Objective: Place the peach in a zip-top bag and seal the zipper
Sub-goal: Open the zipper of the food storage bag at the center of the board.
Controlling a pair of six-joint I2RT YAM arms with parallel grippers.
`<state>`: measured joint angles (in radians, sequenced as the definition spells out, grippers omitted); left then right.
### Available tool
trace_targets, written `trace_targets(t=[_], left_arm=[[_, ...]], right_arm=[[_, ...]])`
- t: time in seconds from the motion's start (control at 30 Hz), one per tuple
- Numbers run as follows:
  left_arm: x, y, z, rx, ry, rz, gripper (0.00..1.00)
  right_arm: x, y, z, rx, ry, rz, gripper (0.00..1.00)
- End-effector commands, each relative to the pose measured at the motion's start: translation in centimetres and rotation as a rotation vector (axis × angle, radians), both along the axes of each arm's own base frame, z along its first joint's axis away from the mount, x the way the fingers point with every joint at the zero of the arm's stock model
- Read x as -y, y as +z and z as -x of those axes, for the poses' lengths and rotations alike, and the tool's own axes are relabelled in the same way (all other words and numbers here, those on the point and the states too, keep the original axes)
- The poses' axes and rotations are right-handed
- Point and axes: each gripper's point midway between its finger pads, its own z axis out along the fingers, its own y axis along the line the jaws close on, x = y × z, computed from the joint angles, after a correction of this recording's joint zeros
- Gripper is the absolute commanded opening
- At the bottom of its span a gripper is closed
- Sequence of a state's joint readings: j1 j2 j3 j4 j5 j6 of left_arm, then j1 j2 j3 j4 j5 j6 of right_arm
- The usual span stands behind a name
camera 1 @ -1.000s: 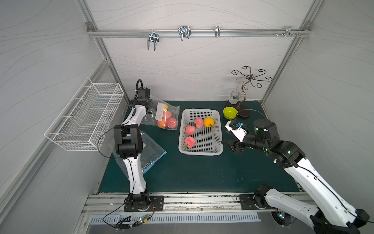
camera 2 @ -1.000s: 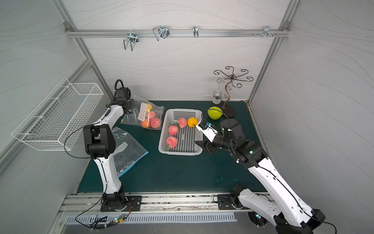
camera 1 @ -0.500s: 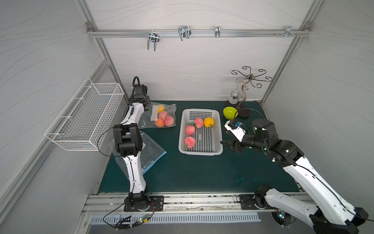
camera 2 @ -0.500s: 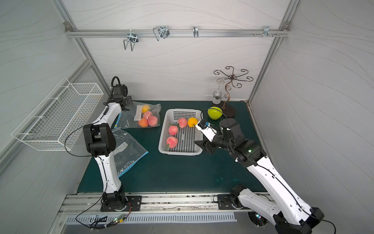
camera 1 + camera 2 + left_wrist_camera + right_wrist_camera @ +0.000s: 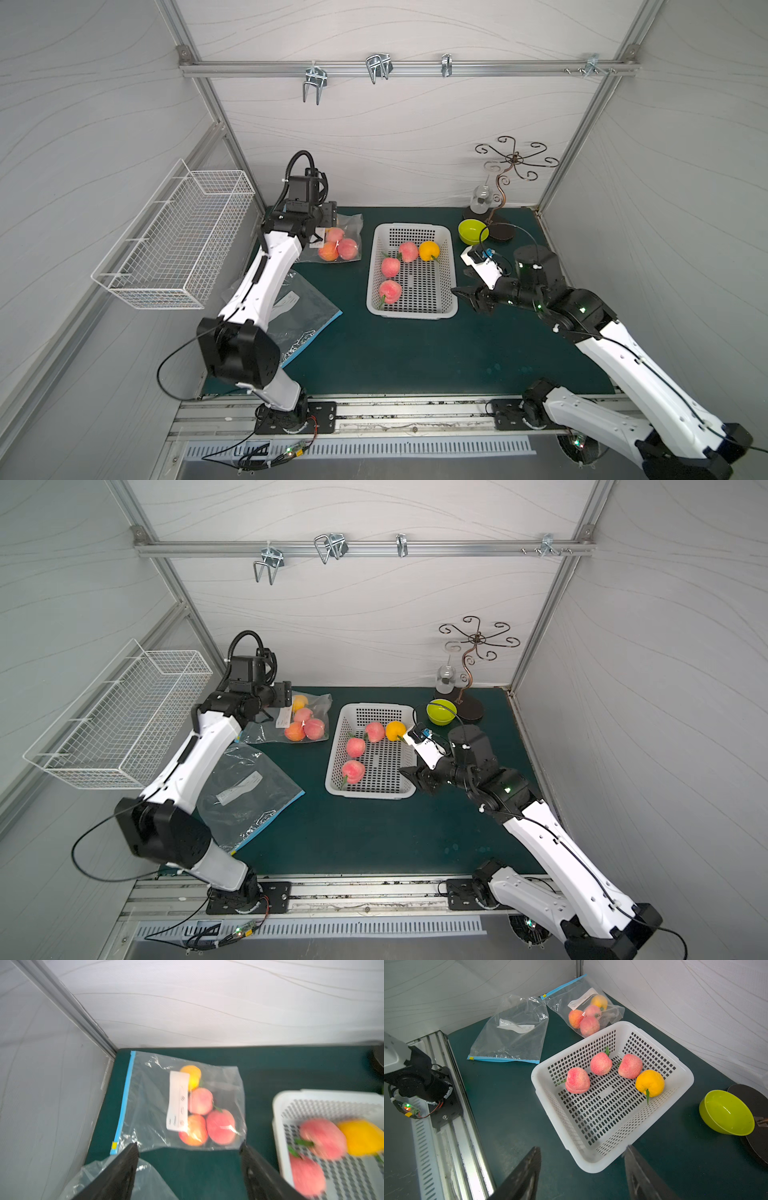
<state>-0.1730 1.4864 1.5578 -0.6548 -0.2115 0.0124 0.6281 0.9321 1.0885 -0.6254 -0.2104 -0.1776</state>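
Left gripper (image 5: 188,1147): jaws spread wide, empty, raised near filled zip-top bag (image 5: 149,1105) in far-left mat corner; bag holds four fruits, peaches among them; blue zipper strip (image 5: 124,1103) faces side wall; right gripper (image 5: 583,1148): jaws apart, grasping nothing, just beside white basket (image 5: 409,313); basket contains three peaches (image 5: 577,1080) plus yellow fruit (image 5: 650,1083); empty zip-top bag (image 5: 512,1043) flat beside left arm; green bowl (image 5: 726,1113) near basket's far-right corner
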Motion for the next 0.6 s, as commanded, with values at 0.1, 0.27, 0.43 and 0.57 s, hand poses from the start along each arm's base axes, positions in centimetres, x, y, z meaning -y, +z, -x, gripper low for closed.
trace_targets(t=[0.1, 0.27, 0.43, 0.57], left_arm=[[-0.4, -3.1, 12.5, -0.273, -0.013, -0.035, 0.79], [-1.2, -6.3, 18.9, -0.444, 0.079, 0.039, 0.74], [0.3, -10.5, 20.2, -0.503, 0.193, 0.239, 0.72], [0.3, -14.1, 19.5, -0.419, 0.344, 0.385, 0.67]], right_arm=[[0.5, 0.5, -0.8, -0.051, -0.066, -0.081, 0.65], [0.2, -0.2, -0.9, -0.097, -0.054, -0.109, 0.65], [0.0, -0.1, -0.9, -0.099, -0.038, -0.123, 0.65], [-0.1, 0.2, -0.6, -0.101, -0.022, -0.136, 0.65]])
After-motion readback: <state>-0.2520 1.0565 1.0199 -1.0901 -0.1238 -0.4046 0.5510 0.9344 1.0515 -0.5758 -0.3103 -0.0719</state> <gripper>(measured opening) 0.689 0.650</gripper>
